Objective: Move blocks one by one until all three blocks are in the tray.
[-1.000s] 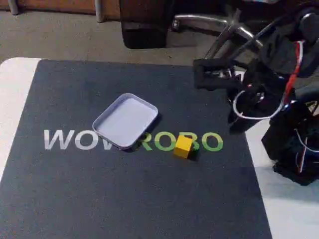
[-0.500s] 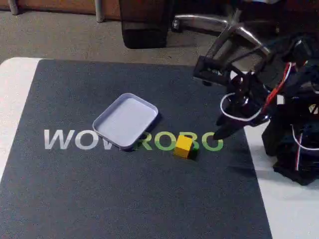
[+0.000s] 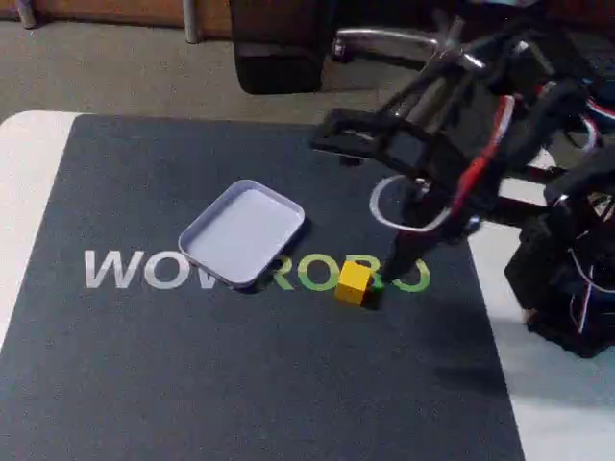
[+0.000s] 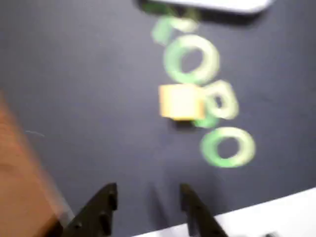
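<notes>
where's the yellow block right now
In the fixed view, the small yellow cube sits on the dark mat's green letters, just right of the pale rectangular tray, outside it.

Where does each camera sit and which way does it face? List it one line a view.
Fixed view: above the mat's near edge, looking down across it at the tray, yellow cube and the arm reaching in from the right.
Wrist view: on the arm, looking down past the two dark fingers, parted.
Shared: the cube, the tray's edge and the green ROBO lettering.
</notes>
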Robot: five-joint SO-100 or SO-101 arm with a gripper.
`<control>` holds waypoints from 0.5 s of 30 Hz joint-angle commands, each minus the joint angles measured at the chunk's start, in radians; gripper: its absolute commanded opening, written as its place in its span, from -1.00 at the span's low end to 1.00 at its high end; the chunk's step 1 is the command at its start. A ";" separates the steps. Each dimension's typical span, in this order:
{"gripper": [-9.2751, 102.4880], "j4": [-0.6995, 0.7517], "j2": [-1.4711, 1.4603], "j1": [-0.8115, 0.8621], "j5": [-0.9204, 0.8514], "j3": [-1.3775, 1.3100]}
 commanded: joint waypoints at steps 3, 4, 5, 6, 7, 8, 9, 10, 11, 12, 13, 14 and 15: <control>-0.59 0.003 -0.183 0.021 0.049 -0.193; -0.59 0.002 -0.204 0.034 0.049 -0.198; -0.59 -0.003 -0.218 0.046 0.046 -0.199; -0.59 -0.005 -0.229 0.060 0.040 -0.199; -0.59 -0.005 -0.238 0.074 0.032 -0.199; -0.58 -0.005 -0.244 0.087 0.023 -0.196; -0.58 -0.005 -0.245 0.098 0.012 -0.190; -0.58 -0.005 -0.250 0.107 0.003 -0.186; -0.58 -0.005 -0.255 0.117 -0.006 -0.183; -0.57 -0.005 -0.261 0.123 -0.017 -0.183; -0.57 -0.005 -0.267 0.127 -0.028 -0.183; -0.57 -0.005 -0.275 0.130 -0.038 -0.183; -0.56 -0.005 -0.284 0.135 -0.051 -0.183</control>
